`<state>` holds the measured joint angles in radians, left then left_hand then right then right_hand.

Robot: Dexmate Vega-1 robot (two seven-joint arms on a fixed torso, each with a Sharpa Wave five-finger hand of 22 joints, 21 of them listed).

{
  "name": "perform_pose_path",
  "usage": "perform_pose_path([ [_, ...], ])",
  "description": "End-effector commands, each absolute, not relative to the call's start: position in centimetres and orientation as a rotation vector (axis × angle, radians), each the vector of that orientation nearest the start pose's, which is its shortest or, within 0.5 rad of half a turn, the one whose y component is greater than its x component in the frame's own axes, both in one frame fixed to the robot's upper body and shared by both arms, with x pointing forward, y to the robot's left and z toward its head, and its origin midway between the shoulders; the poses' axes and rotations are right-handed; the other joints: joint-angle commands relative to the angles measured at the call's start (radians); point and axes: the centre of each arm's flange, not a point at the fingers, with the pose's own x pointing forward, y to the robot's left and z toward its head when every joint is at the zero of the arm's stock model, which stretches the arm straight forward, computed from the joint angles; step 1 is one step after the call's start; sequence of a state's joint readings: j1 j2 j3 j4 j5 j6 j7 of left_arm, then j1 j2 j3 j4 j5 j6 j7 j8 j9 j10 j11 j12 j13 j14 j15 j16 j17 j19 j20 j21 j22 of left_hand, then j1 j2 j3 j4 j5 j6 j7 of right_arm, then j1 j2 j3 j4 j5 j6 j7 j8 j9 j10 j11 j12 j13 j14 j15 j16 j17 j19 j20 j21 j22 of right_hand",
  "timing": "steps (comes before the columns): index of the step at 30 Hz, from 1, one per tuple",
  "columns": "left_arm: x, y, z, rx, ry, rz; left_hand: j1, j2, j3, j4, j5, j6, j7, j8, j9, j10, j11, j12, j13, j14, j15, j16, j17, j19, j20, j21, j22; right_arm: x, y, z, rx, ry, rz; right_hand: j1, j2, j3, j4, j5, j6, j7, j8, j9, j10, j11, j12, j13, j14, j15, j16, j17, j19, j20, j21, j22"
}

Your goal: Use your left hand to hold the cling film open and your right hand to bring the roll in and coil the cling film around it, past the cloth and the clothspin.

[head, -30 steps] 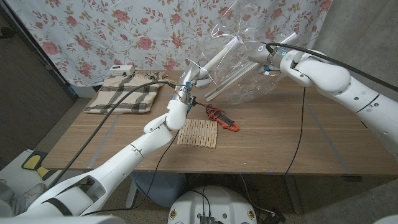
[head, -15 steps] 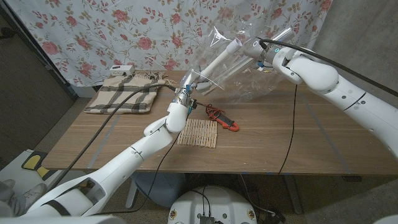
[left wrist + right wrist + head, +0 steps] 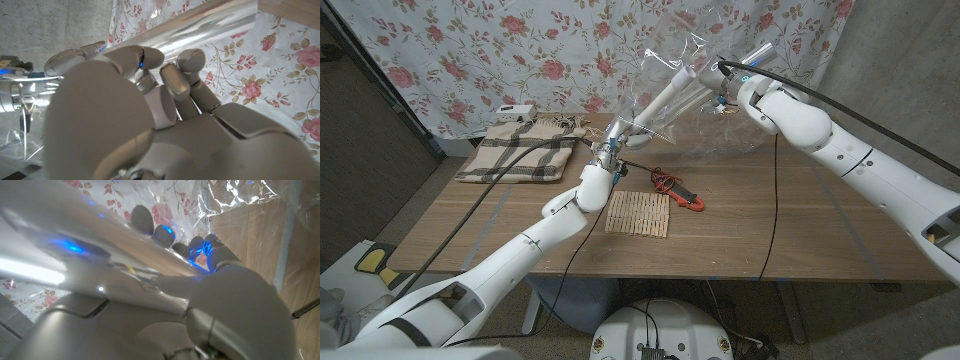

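Clear cling film (image 3: 715, 110) on roll (image 3: 665, 100) slanting up-right; left hand (image 3: 611, 150) gripping white tube, right hand (image 3: 725, 85) gripping roll.

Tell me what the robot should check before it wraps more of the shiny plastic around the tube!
1. Left robot hand holds the white tube: ok.
2. Right robot hand grips the roll: ok.
3. Roll is lifted off the table: ok.
4. Film hangs clear of the cloth: ok.
5. Clothespins lie under the left arm, untouched: ok.
6. Film winds without wrinkles: cannot tell.
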<state>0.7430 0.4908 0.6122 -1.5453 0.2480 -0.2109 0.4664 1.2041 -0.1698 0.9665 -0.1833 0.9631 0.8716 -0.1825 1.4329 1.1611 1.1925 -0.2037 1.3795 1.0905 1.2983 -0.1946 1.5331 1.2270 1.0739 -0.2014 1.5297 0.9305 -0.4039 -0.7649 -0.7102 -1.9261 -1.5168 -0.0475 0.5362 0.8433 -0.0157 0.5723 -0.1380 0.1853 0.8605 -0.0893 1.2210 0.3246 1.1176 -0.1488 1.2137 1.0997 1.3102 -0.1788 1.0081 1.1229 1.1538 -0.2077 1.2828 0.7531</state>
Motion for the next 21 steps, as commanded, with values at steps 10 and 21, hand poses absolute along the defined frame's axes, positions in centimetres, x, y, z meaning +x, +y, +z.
perform_pose_path([
  [10,60.2,14.3,3.1,0.71,-1.012,0.014,0.001,0.009,0.0,0.001,0.001,-0.001,-0.002,0.161,0.094,-0.003,0.0,0.202,0.155,-0.003,-0.001,-0.003,0.001,0.001,-0.007,0.002,0.006,53.8,-12.5,19.5,-2.375,-0.704,-0.53,-0.102,0.135,-0.002,0.003,0.004,-0.003,0.001,0.01,0.004,0.033,-0.029,0.36,0.142,0.037,-0.032,0.553,0.116,-0.005,-0.003,0.251,0.005],
  [21,59.9,16.4,2.3,0.765,-0.977,0.004,-0.001,0.008,0.001,0.002,0.002,-0.001,-0.001,0.161,0.094,-0.002,0.0,0.203,0.155,-0.003,0.0,-0.002,0.001,0.001,-0.005,-0.002,0.002,53.5,-12.0,19.1,-2.33,-0.691,-0.545,-0.102,0.136,-0.002,0.003,0.004,-0.005,0.0,0.012,0.002,0.032,-0.028,0.36,0.143,0.037,-0.032,0.553,0.116,-0.006,-0.003,0.25,0.002],
])
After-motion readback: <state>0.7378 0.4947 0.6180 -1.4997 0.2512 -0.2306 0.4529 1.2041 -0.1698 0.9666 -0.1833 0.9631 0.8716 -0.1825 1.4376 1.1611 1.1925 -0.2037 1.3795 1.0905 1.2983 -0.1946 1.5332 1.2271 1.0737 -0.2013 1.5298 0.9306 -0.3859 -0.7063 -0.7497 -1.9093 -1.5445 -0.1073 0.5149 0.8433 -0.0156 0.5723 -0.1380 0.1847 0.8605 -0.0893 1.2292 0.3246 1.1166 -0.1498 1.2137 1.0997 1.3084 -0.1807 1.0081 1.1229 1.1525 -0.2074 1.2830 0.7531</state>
